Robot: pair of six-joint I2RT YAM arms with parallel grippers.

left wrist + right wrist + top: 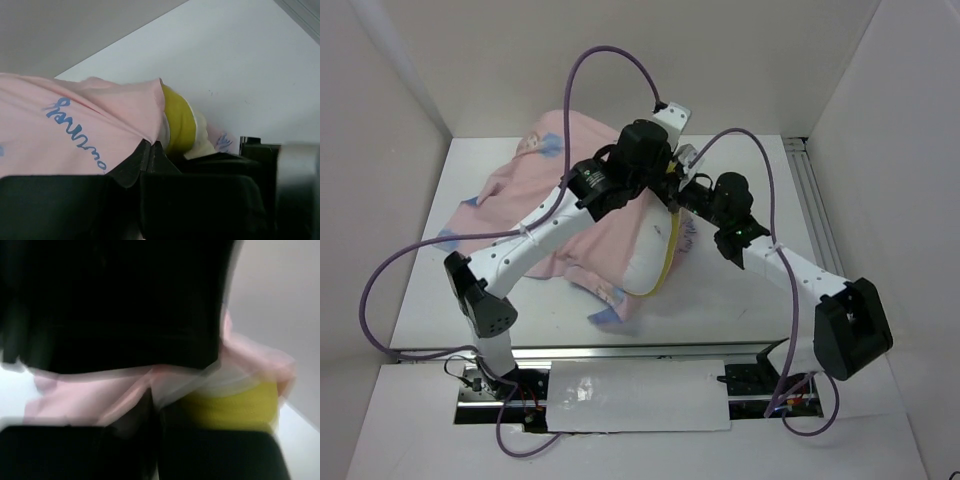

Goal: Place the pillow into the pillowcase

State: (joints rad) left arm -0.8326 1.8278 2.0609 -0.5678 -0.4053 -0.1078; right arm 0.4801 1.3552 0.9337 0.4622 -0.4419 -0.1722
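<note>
The pale pink pillowcase [555,185] lies reverse side up across the table's back left, with blue print at its hems. The white pillow [648,262] with its yellow edge strip [669,255] sticks out of the case's right side at mid-table. My left gripper [670,178] is shut on the pillowcase's edge [150,112], right beside the yellow strip [180,122]. My right gripper [688,192] is close by on the right and is shut on pink pillowcase fabric [155,385], with the yellow strip [230,407] just to its right. The right wrist view is blurred.
White walls close in the table on the left, back and right. A metal rail [815,205] runs along the right edge. Purple cables [610,55] arc over both arms. A white plate [638,395] lies between the arm bases at the front.
</note>
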